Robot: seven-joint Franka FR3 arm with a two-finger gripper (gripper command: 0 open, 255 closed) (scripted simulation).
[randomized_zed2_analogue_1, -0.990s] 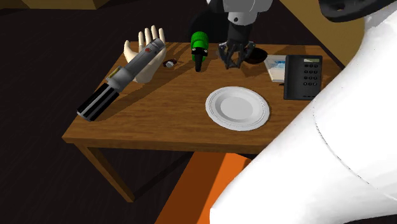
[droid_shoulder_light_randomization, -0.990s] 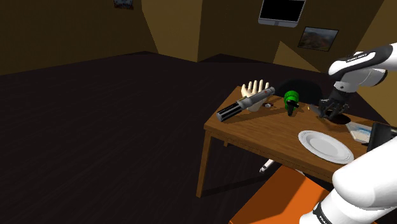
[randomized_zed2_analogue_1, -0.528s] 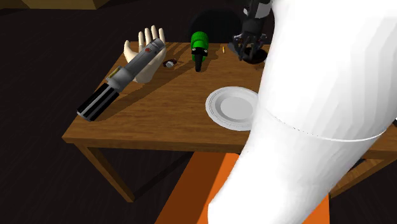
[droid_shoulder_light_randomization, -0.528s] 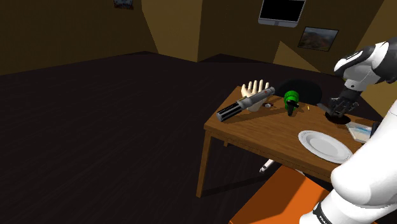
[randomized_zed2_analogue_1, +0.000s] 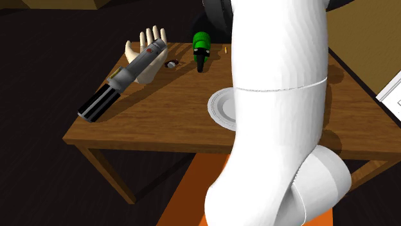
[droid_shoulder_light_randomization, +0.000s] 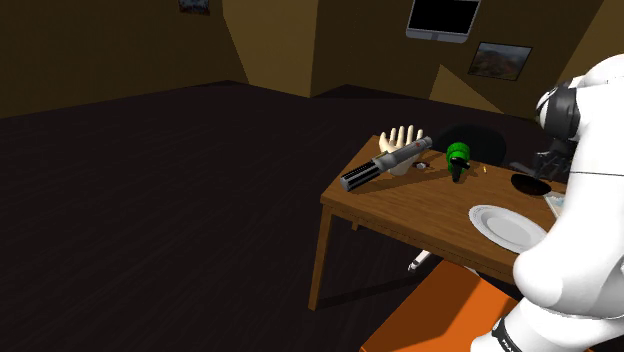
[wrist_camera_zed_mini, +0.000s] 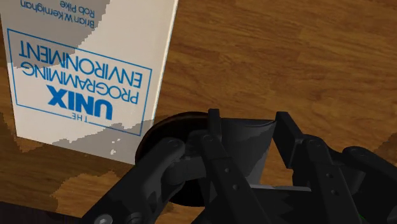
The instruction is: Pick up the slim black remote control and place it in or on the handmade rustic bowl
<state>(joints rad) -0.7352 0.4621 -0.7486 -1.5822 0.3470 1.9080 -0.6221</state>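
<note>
In the wrist view my gripper (wrist_camera_zed_mini: 248, 121) is shut on a slim dark remote (wrist_camera_zed_mini: 252, 153), clasped between the two black fingers. Just beneath it, partly hidden by the left finger, sits a dark round bowl (wrist_camera_zed_mini: 167, 137) on the wooden table. In the shoulder view the bowl (droid_shoulder_light_randomization: 525, 184) lies near the table's far right, with the white arm (droid_shoulder_light_randomization: 585, 180) hiding the hand beside it. The arm (randomized_zed2_analogue_1: 279, 96) covers the bowl's area in the second exterior view.
A white book (wrist_camera_zed_mini: 89, 70) with blue lettering lies right beside the bowl. On the table (droid_shoulder_light_randomization: 400, 205) are a white plate (droid_shoulder_light_randomization: 500, 225), a green bottle (droid_shoulder_light_randomization: 458, 160), a grey saber hilt (droid_shoulder_light_randomization: 383, 164) and a pale hand model (droid_shoulder_light_randomization: 403, 142). An orange stand (droid_shoulder_light_randomization: 440, 315) is below.
The arm has swung toward the shoulder view's right, carrying the gripper over the bowl. It now blocks the bowl, phone and book in the second exterior view. The fingers stayed shut.
</note>
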